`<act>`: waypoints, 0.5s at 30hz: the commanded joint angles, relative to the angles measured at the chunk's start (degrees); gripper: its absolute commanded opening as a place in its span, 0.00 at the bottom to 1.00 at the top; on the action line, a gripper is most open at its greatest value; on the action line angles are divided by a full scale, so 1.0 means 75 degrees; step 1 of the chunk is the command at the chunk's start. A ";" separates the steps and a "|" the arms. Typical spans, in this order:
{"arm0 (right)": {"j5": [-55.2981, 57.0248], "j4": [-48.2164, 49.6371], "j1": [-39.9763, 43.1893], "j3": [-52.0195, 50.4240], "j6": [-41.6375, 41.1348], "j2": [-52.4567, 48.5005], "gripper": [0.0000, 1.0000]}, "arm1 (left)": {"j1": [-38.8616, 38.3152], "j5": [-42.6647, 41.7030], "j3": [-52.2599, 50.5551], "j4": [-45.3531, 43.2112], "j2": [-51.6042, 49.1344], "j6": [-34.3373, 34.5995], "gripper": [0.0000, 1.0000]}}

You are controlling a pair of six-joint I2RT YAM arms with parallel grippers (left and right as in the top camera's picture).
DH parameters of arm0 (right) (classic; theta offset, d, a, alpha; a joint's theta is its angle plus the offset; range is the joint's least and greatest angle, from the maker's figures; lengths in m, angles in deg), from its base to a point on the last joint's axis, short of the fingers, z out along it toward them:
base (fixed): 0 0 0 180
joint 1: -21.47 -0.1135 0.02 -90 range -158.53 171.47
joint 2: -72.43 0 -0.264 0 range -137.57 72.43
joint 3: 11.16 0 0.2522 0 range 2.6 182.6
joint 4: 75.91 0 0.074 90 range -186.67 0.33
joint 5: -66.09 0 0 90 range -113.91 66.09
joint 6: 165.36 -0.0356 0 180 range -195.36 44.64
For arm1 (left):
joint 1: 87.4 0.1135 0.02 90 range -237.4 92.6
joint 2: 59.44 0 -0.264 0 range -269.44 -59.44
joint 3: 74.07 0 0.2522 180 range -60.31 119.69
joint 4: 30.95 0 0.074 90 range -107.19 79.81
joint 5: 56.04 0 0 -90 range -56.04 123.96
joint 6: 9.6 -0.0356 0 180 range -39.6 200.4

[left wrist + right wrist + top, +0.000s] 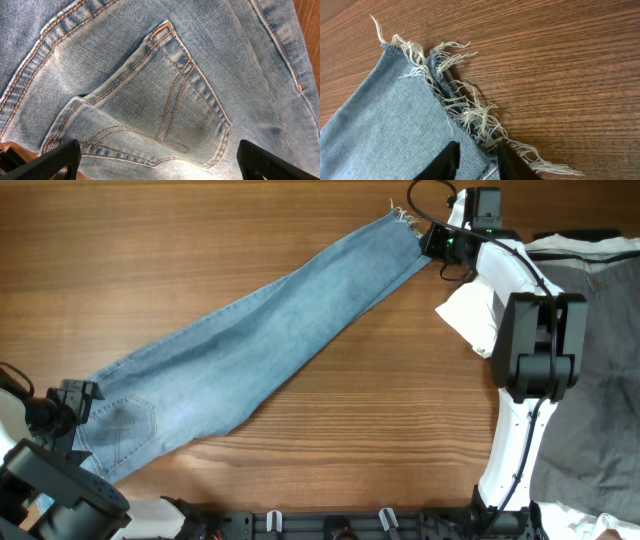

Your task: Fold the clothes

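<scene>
The light blue jeans (260,330) lie flat in a long diagonal strip, waist at the lower left and frayed whitish hems (405,220) at the upper right. My left gripper (72,402) is open wide just above the waist end; in the left wrist view its two black fingers (160,162) straddle the stitched back pocket (165,95). My right gripper (432,242) is at the hem end. In the right wrist view its fingers (480,160) are part open at the denim edge (395,115) just behind the fringe (465,107).
The wooden table (380,400) shows bare around the jeans. A white cloth (465,315) lies beside the right arm, and a dark grey garment (600,380) covers the right side of the table. The arm bases stand along the front edge.
</scene>
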 commanded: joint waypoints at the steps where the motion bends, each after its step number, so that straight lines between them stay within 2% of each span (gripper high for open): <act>1: -0.0242 0.0067 -0.0067 0.0020 -0.0079 -0.0198 0.22 | -0.0041 -0.0111 0.0114 -0.0055 0.0137 -0.0146 1.00; 3: -0.0493 -0.0090 -0.0058 0.0020 -0.0087 -0.0198 0.24 | -0.0041 -0.0111 0.0114 -0.0087 0.0137 -0.0146 1.00; 4: -0.0487 -0.0181 -0.0058 0.0020 -0.0096 -0.0198 0.36 | -0.0041 -0.0111 0.0114 -0.0093 0.0137 -0.0146 1.00; 5: -0.0388 -0.0297 -0.0058 0.0020 -0.0108 -0.0198 0.37 | -0.0041 -0.0111 0.0114 -0.0093 0.0137 -0.0146 1.00; 7: 0.0221 -0.0720 -0.0058 0.0020 -0.0647 -0.0198 0.37 | -0.0041 -0.0111 0.0114 -0.0096 0.0137 -0.0146 1.00; 12: 0.0073 -0.0414 -0.0087 0.0020 -0.0667 -0.0221 0.36 | -0.0041 -0.0111 0.0114 -0.0093 0.0137 -0.0146 1.00; 15: -0.0146 -0.0303 -0.0087 0.0020 -0.0688 -0.0417 0.32 | -0.0041 -0.0111 0.0114 -0.0093 0.0137 -0.0146 1.00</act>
